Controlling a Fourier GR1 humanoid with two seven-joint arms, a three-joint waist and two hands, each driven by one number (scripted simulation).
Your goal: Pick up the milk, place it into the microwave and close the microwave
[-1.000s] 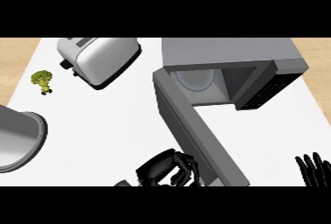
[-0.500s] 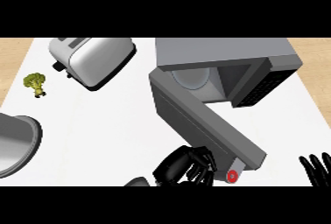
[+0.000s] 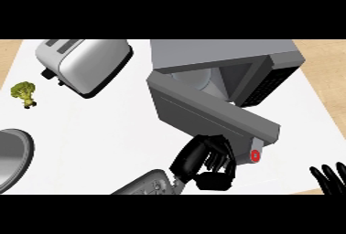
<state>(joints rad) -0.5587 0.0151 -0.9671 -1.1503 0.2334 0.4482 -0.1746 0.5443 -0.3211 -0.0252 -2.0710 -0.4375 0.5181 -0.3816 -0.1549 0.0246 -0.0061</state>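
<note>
The grey microwave (image 3: 223, 50) stands at the back of the counter, and its door (image 3: 209, 114) hangs partly open, swung out toward the front right. A red mark (image 3: 255, 155) sits on the door's free end. Inside I see only the turntable plate (image 3: 192, 80); no milk shows anywhere. My left hand (image 3: 202, 162) is at the door's outer face near that free end, its relaxed fingers touching the door and holding nothing. My right hand (image 3: 331, 178) rests open at the lower right edge, fingers up.
A silver toaster (image 3: 84, 64) stands at the back left. A small broccoli floret (image 3: 24, 93) lies near the left edge. A grey round pan or lid (image 3: 10, 160) shows at the left edge.
The door has swung further toward the microwave's opening. My left hand has risen and moved right along with it, staying against the door. The right hand has stayed put.
</note>
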